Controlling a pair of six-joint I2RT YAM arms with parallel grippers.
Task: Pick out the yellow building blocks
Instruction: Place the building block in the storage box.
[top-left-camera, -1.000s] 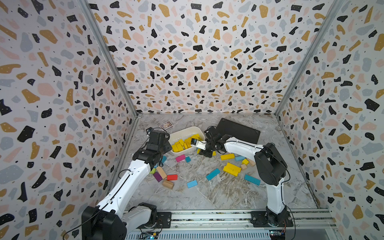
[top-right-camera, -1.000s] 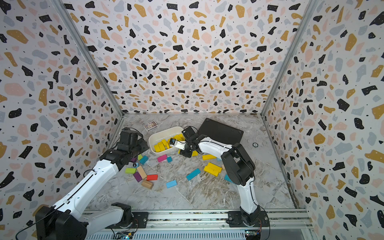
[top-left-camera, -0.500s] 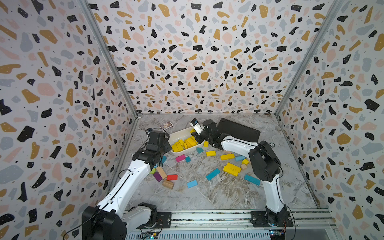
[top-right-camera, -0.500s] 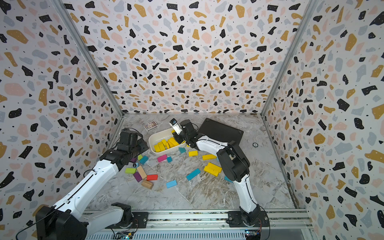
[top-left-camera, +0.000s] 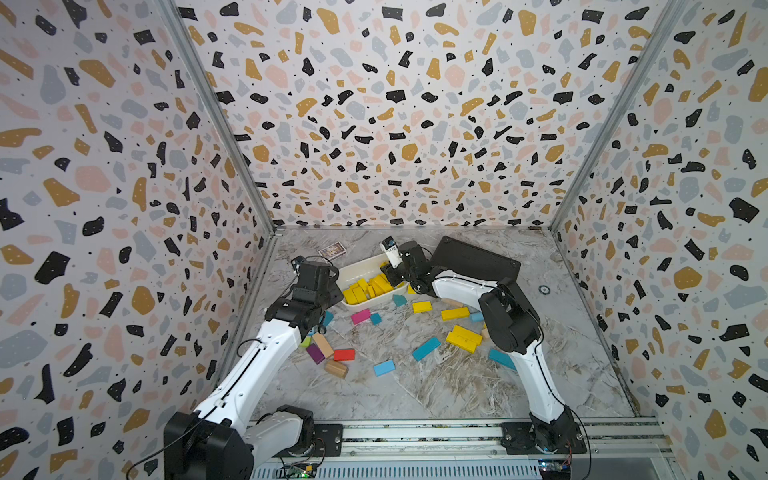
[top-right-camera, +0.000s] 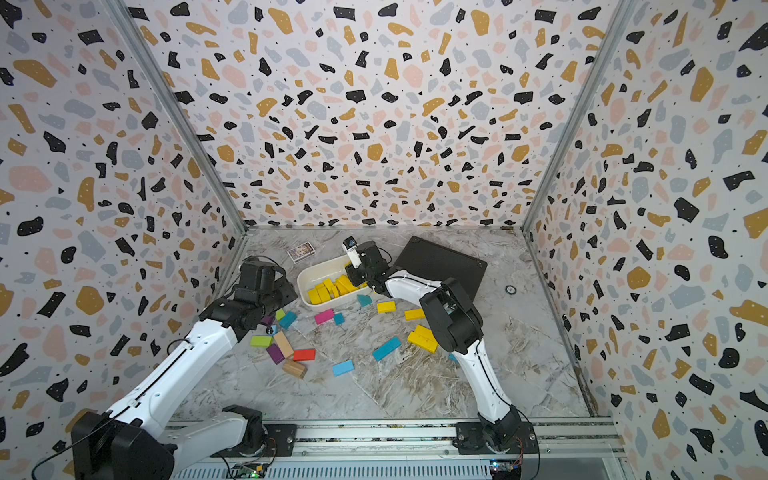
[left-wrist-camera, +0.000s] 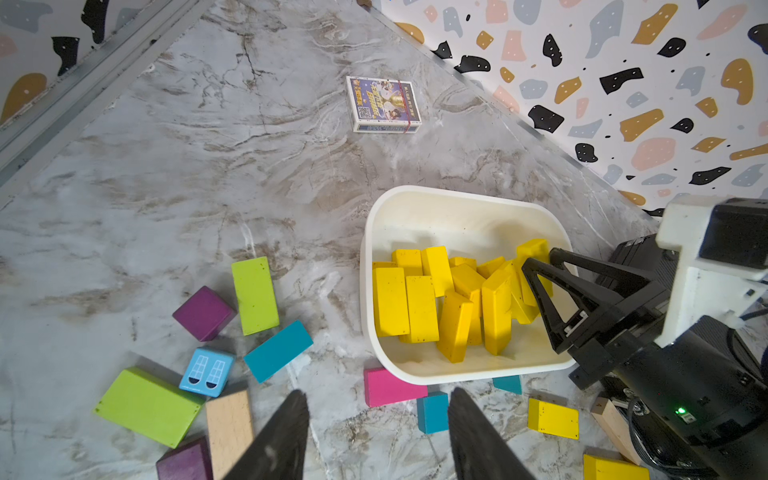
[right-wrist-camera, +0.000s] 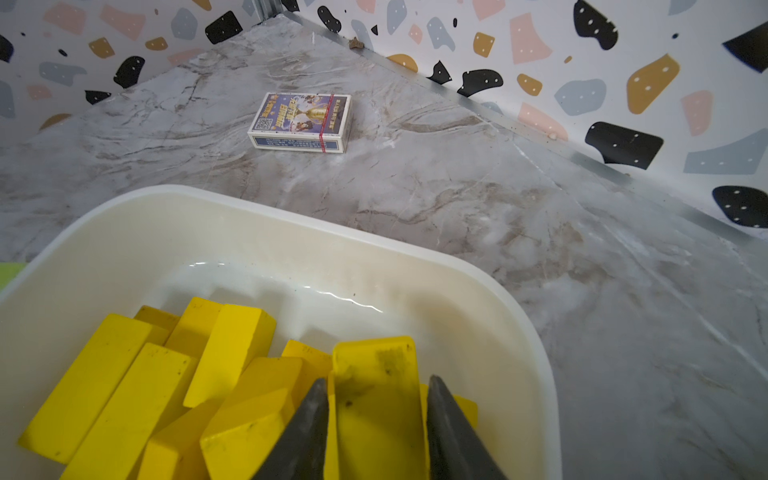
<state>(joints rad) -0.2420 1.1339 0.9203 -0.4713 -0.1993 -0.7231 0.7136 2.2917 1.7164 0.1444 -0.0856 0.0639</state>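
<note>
We find print on only two things. The playing-card box (left-wrist-camera: 383, 104) has a dark blue face with a QR code in one corner and a gold trophy picture in the middle. Gold lettering runs across the face, but it is too blurred for us to read. In the right wrist view, a row of small pale characters runs along its side wall (right-wrist-camera: 291, 143), also too fine to make out. In both top views (top-left-camera: 332, 250) (top-right-camera: 301, 251) we see no legible detail on it. A light-blue cube (left-wrist-camera: 207, 371) bears two white window-like figures with dark crescents beneath.
</note>
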